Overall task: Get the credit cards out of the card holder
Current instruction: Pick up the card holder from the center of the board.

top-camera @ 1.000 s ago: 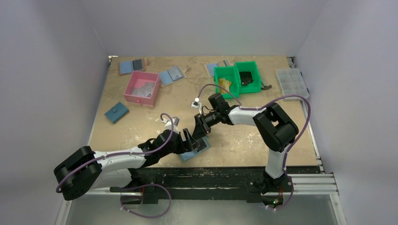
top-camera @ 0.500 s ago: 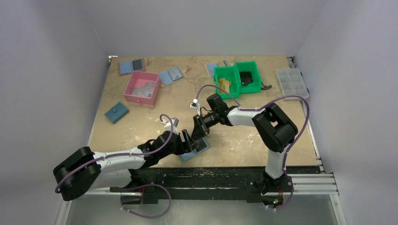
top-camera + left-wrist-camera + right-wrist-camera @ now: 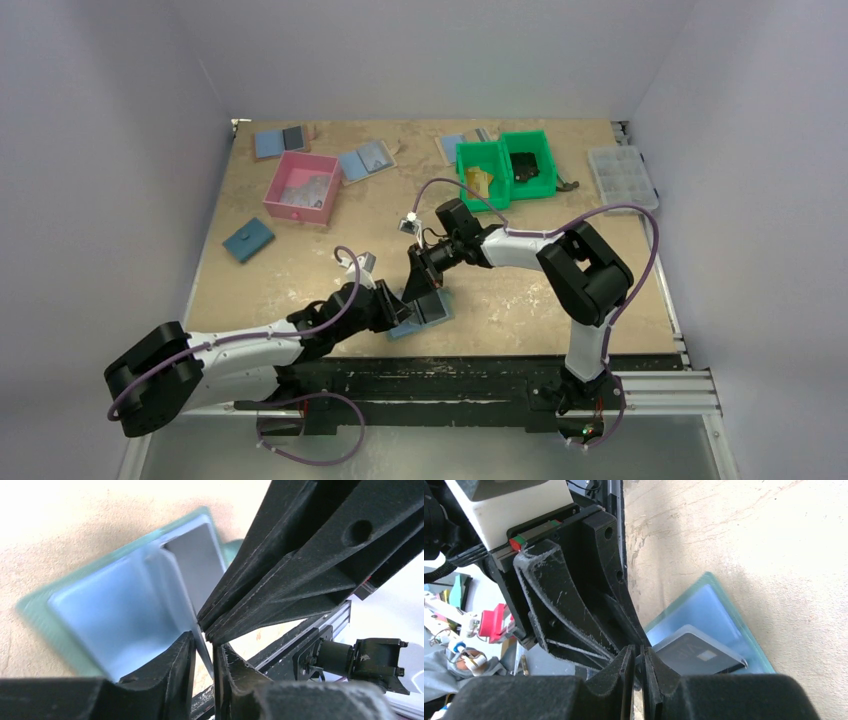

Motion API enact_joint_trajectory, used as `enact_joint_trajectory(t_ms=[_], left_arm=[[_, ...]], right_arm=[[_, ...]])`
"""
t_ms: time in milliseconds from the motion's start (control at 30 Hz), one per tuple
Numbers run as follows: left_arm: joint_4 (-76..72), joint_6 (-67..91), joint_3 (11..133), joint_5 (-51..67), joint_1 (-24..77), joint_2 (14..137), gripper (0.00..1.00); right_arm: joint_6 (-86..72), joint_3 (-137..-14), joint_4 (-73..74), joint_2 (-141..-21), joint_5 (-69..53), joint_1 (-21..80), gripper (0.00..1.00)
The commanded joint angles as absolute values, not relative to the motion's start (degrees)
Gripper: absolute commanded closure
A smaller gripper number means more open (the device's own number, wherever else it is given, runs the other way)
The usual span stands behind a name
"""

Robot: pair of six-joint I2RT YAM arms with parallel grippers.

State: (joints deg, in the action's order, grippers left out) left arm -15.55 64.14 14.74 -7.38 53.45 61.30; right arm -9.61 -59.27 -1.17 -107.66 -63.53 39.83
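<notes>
Jaws, left: our left gripper point(image 3: 204, 645) has its fingers nearly together. The thin raised flap point(image 3: 175, 590) of the card holder point(image 3: 105, 610) runs right down between them, so we'd call that a pinch.
Far left: a closed dark blue wallet point(image 3: 248, 240) lies on its own on the table point(image 3: 540, 290).
Back left: a blue-and-grey folder point(image 3: 280, 141) lies open flat by the far edge.
Next over: a pink bin point(image 3: 295, 214) sits just in front of that folder, with pale stuff inside that we can't make out.
Beside it: a second folder point(image 3: 365, 161) lies open just right of the bin.
Task thing: the card holder is near the front edge in the middle, open with its pale blue inside up. One half lies on the table and the flap stands up between the two grippers.
Inside it: from the right wrist we see a grey pocket panel point(image 3: 696, 652) with a small pale square on it.
Jaws, right: the right gripper point(image 3: 638, 652) comes in from the far side with its fingertips nearly together right at the flap's edge. We can't tell if anything is nipped between them.
Back middle: a third folder point(image 3: 455, 147) touches the green bin point(image 3: 478, 146).
Cards: one orange-yellow credit card point(image 3: 478, 180) sits in the green bin's left compartment, well apart from the holder.
Right compartment: a dark object point(image 3: 528, 165) that we can't identify.
Far right: a clear organiser box point(image 3: 622, 177) sits at the table's edge.
</notes>
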Motion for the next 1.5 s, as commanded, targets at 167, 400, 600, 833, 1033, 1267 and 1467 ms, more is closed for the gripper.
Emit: enact_joint_trajectory(t_ms=[167, 400, 600, 833, 1033, 1267, 1467], left_arm=[[-12.98, 65.7, 11.22, -16.63, 52.12, 59.09, 0.88], [-13.65, 64.76, 9.01, -16.19, 52.14, 55.42, 0.83], [-19.28, 62.87, 7.03, -14.21, 52.16, 54.45, 0.68], [-23.95, 61.88, 6.69, -12.69, 52.08, 56.93, 0.58], [-26.87, 61.96, 6.09, -12.86, 52.05, 58.15, 0.59], [-28.03, 61.89, 6.6, -14.26, 51.94, 60.39, 0.69], [-28.21, 60.66, 8.14, -14.48, 51.68, 64.66, 0.84]], right_arm=[[-5.63, -60.21, 7.82, -108.08, -67.87, 41.38, 0.8], [9.79, -64.73, 19.8, -105.7, -64.55, 41.13, 0.74], [24.29, -67.26, 28.94, -101.34, -58.69, 40.16, 0.67], [26.28, -66.31, 29.09, -98.92, -55.95, 38.76, 0.65], [25.78, -65.68, 28.42, -99.59, -55.68, 31.15, 0.64], [25.51, -65.21, 28.04, -100.89, -53.89, 38.5, 0.64], [26.93, -65.3, 28.92, -100.82, -54.03, 38.49, 0.64]])
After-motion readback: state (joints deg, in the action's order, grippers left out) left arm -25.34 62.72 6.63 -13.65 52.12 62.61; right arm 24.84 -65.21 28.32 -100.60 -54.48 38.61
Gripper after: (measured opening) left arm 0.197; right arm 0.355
